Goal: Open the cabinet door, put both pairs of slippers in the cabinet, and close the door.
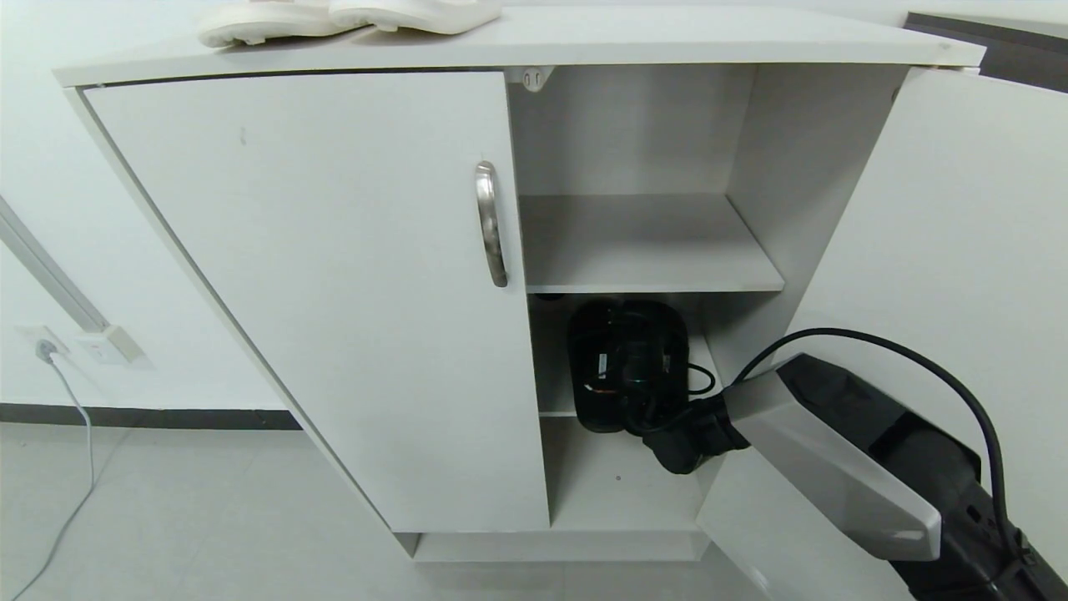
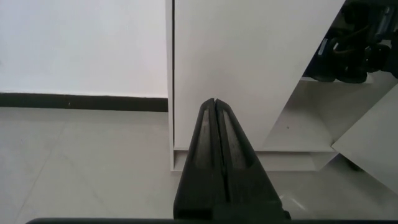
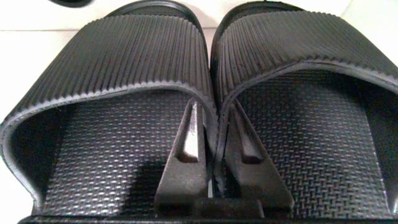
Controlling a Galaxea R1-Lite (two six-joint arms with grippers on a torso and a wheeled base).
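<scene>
Where the right arm reaches into the open half of the cabinet (image 1: 517, 37), the right gripper (image 3: 213, 109) pinches the two touching inner side walls of the black slippers (image 3: 143, 56), with one finger inside each shoe. Low near the floor, the left gripper (image 2: 215, 102) points at the base of the cabinet, its fingers pressed together and holding nothing. The black pair is inside the middle compartment, under the upper shelf. Whether the soles rest on the lower shelf cannot be told. The right door (image 1: 959, 250) stands swung open just beside the arm, and the left door (image 1: 317, 292) is closed. Farthest up, the white slippers (image 1: 350, 17) lie on the cabinet top, not yet put inside.

Likely risks: the grip is only on thin, bendy walls, so one shoe could slide free and land crooked. If the fingers spread while the pair hangs above the lower shelf or near its front edge, the shoes could tumble out. Pulling the arm back carelessly could knock the open door or drag a shoe out with it.
</scene>
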